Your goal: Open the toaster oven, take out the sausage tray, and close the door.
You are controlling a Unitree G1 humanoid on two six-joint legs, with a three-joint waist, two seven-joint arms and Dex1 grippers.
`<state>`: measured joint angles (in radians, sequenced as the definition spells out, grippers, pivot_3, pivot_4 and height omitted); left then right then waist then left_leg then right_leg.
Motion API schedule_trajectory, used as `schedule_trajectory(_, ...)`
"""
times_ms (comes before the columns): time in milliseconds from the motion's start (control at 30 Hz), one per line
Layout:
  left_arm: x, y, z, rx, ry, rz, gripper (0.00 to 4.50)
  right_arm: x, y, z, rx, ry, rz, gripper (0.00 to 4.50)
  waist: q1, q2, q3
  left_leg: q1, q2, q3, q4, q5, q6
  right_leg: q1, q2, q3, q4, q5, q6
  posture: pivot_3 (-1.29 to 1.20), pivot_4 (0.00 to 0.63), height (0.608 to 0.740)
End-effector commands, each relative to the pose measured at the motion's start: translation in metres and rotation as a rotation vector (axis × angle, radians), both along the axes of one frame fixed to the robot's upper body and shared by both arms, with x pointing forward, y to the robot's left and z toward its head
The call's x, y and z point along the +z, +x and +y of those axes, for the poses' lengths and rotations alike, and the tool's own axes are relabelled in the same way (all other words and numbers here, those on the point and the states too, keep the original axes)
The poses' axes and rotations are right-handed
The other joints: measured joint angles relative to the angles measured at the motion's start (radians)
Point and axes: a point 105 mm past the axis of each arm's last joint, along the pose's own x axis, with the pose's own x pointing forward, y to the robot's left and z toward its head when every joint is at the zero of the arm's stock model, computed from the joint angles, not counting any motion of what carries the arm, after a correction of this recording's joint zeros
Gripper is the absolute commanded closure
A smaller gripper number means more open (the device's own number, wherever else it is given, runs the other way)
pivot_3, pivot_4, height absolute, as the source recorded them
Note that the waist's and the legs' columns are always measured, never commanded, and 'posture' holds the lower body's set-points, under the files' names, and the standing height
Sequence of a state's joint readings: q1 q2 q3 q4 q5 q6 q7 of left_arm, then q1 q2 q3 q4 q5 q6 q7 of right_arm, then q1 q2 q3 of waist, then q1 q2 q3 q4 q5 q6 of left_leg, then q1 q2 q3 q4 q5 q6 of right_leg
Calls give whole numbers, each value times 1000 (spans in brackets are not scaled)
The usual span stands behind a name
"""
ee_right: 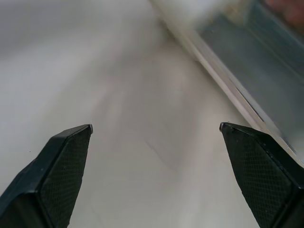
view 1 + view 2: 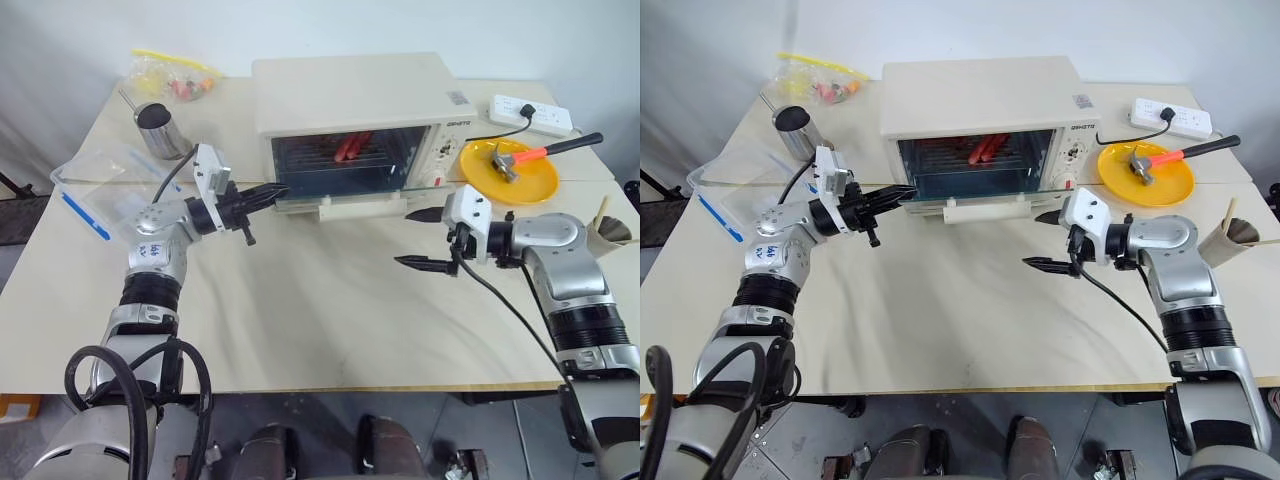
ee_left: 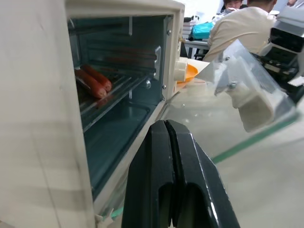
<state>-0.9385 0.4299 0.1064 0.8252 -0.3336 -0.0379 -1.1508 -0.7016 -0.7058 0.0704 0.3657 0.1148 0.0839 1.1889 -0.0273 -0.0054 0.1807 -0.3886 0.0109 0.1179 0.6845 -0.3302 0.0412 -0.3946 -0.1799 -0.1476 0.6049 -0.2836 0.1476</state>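
Looking down from the head views, the oven point(image 2: 355, 120) stands at the back of the table point(image 2: 330, 310) with its door point(image 2: 345, 197) only partly folded down in front of the cavity. The left gripper point(image 2: 268, 193) is fully closed, holds nothing, and its tips sit at the door's left corner beside the opening. The right gripper point(image 2: 418, 238) is spread wide and empty, hovering over the table just off the door's right end. The sausages rest on the rack inside the oven. A yellow plate point(image 2: 512, 172) carrying a hammer point(image 2: 530, 155) lies right of the oven; a power strip point(image 2: 531, 114) sits behind it. A metal cup point(image 2: 158, 130) and plastic bags point(image 2: 100, 190) occupy the table's left side.

Left wrist view: the closed fingers point(image 3: 156, 175) point over the glass door toward the open cavity, where two sausages point(image 3: 92, 81) lie on the rack.

Right wrist view: both fingertips point(image 1: 66, 166) stand far apart over bare table, the door's edge just beyond.
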Motion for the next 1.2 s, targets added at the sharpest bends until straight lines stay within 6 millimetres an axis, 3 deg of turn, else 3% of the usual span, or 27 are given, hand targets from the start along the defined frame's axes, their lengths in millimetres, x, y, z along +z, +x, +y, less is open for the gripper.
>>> schedule_trajectory(33,9,-1,-11,-48,41,-37,4486,-2,-10,-18,-4,-63,15,0,3,0,0,0,0,0,0,0,0,0,0,0,0,0,0,0,150,740)
schedule_trajectory(267,-20,-1,-19,-90,198,90,4486,26,-48,-31,80,-35,65,0,3,0,0,-2,-1,0,0,0,0,0,0,-3,-1,0,0,0,150,740)
schedule_trajectory(433,-34,-2,-23,-100,297,117,4486,41,-51,-29,69,-63,34,0,1,-3,2,-1,0,-1,1,0,0,0,0,-2,-1,0,0,0,150,740)
schedule_trajectory(667,-55,-4,-25,-102,409,130,4486,69,-23,15,65,-2,-181,0,-1,-3,2,-1,1,0,2,1,0,0,0,-1,-1,0,0,0,150,740)
schedule_trajectory(867,-79,-13,-16,-101,583,39,4486,62,14,57,-33,-85,-374,0,0,-2,1,-1,1,-1,1,1,0,0,-1,-2,2,0,0,0,150,740)
schedule_trajectory(933,-76,-12,-16,-76,571,-12,4486,55,24,61,-64,-131,-407,0,1,-2,1,0,2,-1,2,1,0,0,-2,-2,3,0,0,0,150,740)
schedule_trajectory(1100,-34,-6,-18,63,213,-113,4486,52,66,74,-238,-249,-540,0,-7,-2,1,0,3,-1,2,2,1,0,-3,-1,4,0,0,0,150,740)
schedule_trajectory(1200,-21,-7,-14,114,93,-139,4486,56,78,80,-281,-264,-591,0,-11,-2,1,-2,3,-3,2,2,1,-3,-3,-2,6,0,0,0,150,740)
